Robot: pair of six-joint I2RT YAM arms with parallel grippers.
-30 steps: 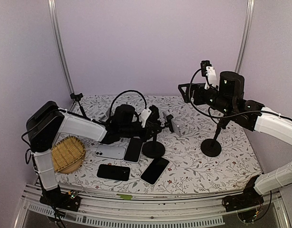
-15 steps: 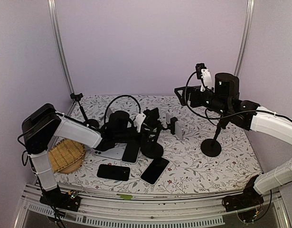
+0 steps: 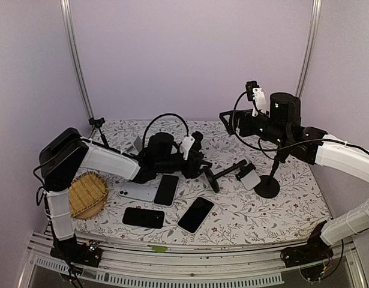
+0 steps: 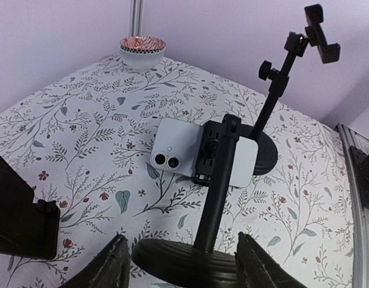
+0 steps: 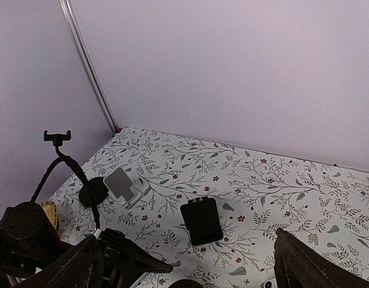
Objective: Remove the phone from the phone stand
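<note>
On the floral table (image 3: 280, 210), your right gripper (image 5: 190, 264) hangs high, jaws wide and empty. Your left gripper (image 4: 184, 267) sits low, jaws parted astride the base of the phone stand (image 4: 217, 198), possibly brushing it. The stand lies on its side. The phone (image 4: 172, 157) is clamped in its cradle, so removal is not yet done.

Black phone stand (image 3: 226, 171) lies on its side: round base on edge, pole pointing right. Pale blue phone (image 3: 250, 178) sits clamped at the pole's end, back up, two lenses showing, resting on the floral table (image 3: 292, 201).
</note>
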